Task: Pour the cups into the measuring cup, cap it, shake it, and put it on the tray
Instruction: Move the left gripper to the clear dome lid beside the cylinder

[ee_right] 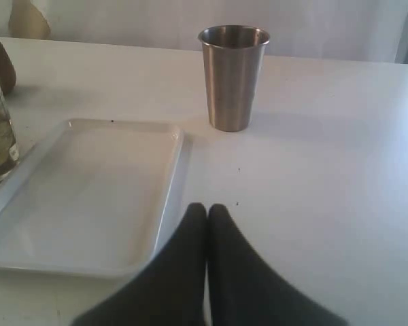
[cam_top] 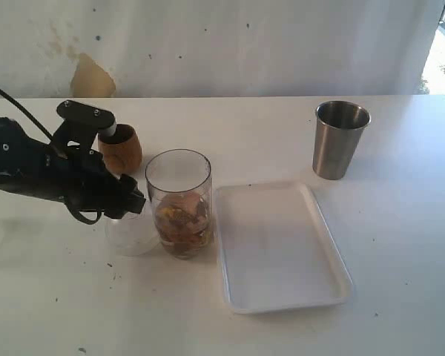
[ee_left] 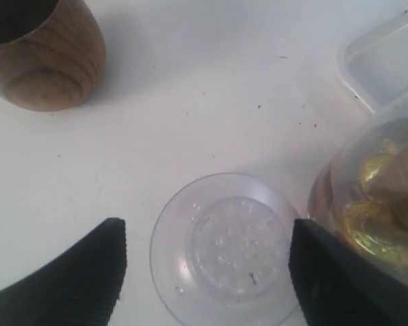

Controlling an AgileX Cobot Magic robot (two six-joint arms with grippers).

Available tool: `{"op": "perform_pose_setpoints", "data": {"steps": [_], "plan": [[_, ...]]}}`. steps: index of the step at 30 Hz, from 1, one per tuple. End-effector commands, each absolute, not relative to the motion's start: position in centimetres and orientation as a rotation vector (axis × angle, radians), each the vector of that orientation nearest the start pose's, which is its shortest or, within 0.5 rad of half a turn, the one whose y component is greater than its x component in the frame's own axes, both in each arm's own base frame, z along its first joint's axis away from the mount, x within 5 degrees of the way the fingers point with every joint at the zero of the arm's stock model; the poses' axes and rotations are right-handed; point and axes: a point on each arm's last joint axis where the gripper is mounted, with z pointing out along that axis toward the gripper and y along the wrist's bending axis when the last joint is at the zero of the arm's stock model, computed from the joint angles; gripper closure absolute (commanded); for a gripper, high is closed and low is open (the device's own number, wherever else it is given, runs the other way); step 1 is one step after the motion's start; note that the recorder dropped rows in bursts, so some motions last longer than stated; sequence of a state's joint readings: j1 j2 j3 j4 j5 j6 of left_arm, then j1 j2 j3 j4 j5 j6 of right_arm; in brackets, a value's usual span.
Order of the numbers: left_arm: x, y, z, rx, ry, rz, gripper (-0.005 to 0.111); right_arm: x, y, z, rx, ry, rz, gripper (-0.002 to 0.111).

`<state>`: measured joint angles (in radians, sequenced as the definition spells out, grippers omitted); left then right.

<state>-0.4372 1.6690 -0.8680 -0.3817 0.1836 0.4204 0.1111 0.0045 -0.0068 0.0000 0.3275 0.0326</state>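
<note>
On the desk [cam_top: 400,245], at centre, stands the measuring cup [cam_top: 179,202], upright, long axis vertical, mouth open to the top, lower part filled with brownish-gold pieces. At its 8 o'clock, just beside it, lies the cap [ee_left: 224,255], its axis vertical too; which end faces up I cannot settle from either view. Wooden cup [cam_top: 121,148] upright at the measuring cup's 10 o'clock, steel tumbler [cam_top: 341,139] upright at 2 o'clock and well apart, tray [cam_top: 334,293] alongside at 4 o'clock with nothing on it. Left gripper [ee_left: 207,231]: released, jaws spread wide to either side of the cap, grasping nothing. Right gripper [ee_right: 207,219]: clenched on nothing, high over the desk near the tray's edge. Whether the tumbler is emptied cannot be told. Judgement: step in hand is capping, at the pick-up of the cap. Next move calls for closing squarely on the cap's rim, lifting it, and bringing its wide opening down coaxial with the cup's mouth. Risk: thin clear plastic may slip or tilt in the grip.
</note>
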Motion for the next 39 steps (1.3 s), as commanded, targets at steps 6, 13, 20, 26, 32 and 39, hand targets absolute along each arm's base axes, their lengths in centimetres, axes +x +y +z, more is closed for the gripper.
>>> {"op": "perform_pose_setpoints", "data": {"steps": [6,13,20,26,32,39], "plan": [[29.7,-14.7,18.5,0.611,2.354,-0.252,0.047,5.4,0.6,18.4,-0.066,1.802,0.101,0.108],[29.8,-14.8,17.1,0.593,2.411,-0.264,0.047,5.4,0.6,18.4,-0.066,1.802,0.101,0.108],[29.7,-14.8,16.5,0.594,2.444,-0.273,0.047,5.4,0.6,18.4,-0.066,1.802,0.101,0.108],[29.7,-14.8,16.6,0.589,2.443,-0.275,0.047,5.4,0.6,18.4,-0.066,1.802,0.101,0.108],[29.8,-14.8,16.7,0.569,2.435,-0.273,0.047,5.4,0.6,18.4,-0.066,1.802,0.101,0.108],[30.3,-14.4,16.9,0.574,2.409,-0.246,0.048,5.4,0.6,18.4,-0.066,1.802,0.101,0.108]]}}
